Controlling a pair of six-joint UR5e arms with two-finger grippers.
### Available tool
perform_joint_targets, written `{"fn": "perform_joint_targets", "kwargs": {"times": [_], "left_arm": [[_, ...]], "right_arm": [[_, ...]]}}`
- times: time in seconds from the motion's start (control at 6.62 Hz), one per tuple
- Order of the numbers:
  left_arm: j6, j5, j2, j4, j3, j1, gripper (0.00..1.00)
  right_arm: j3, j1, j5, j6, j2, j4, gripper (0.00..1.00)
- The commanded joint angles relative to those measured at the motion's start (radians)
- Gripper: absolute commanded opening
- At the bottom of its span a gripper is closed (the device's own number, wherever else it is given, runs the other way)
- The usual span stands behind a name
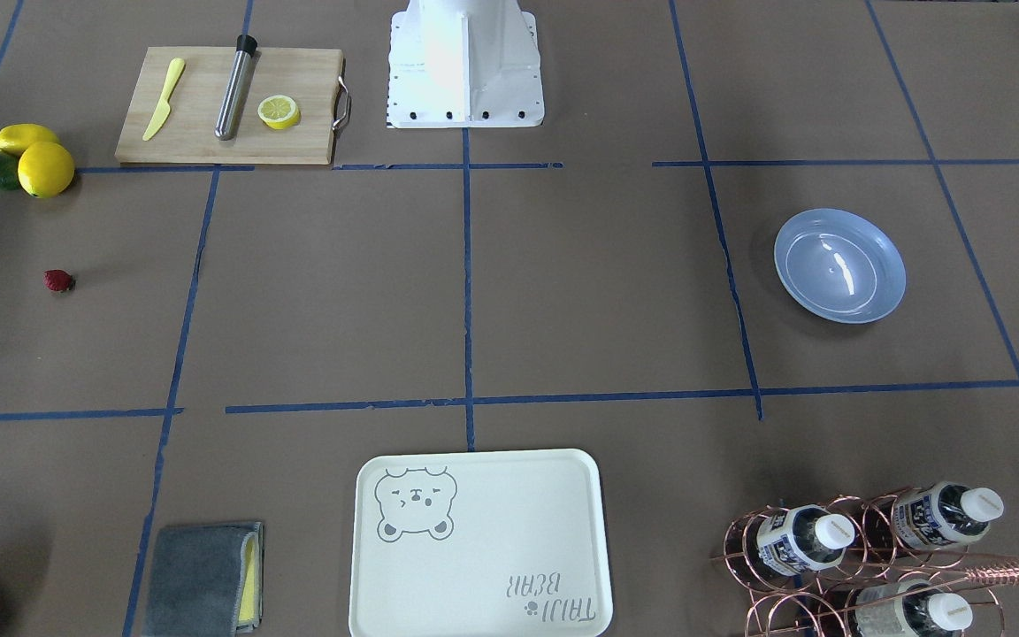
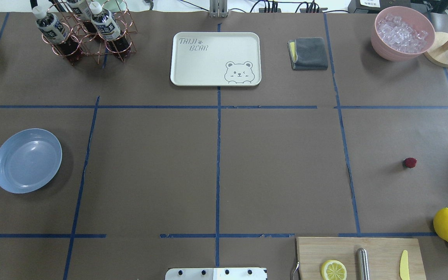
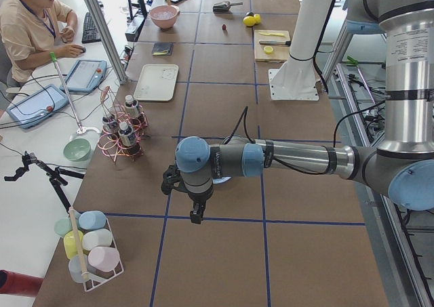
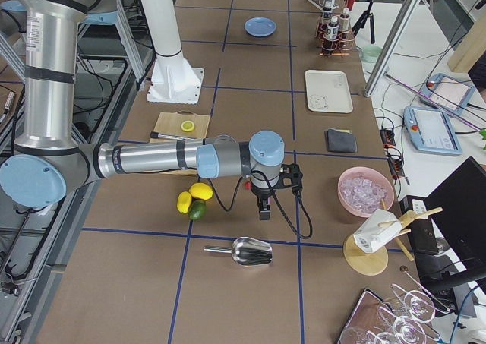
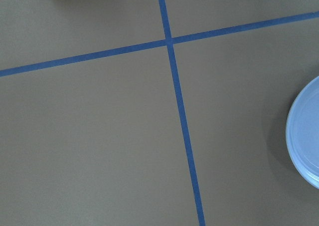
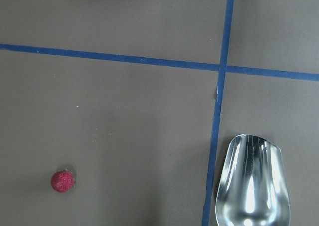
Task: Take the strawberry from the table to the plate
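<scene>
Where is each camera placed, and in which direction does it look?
Front-facing: across the table, looking down toward the robot's base; no arm shows.
Overhead: above the table, looking down; base edge only; shares strawberry and plate with front-facing.
Exterior left: table's left end; left arm, left tool near.
Exterior right: table's right end; right arm, right tool near.
Left wrist: straight down, plate rim; no body.
Right wrist: straight down, strawberry, scoop; no body.
</scene>
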Motion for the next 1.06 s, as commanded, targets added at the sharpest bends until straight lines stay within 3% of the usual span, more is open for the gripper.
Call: {"fn": "perform_joint_targets", "kwargs": {"times": [0.0, 0.91], "left_arm": [[0.004, -0.003, 0.002, -0.008, -0.004, 0.002, 1.0], [0.001, -0.005, -0.004, -0.005, -0.012, 0.002, 1.0]], "right_arm": [[0.0, 0.0, 0.003, 0.001, 0.0, 0.0, 1.0], [0.0, 0.0, -0.014, -0.025, 0.0, -0.002, 1.0]]}}
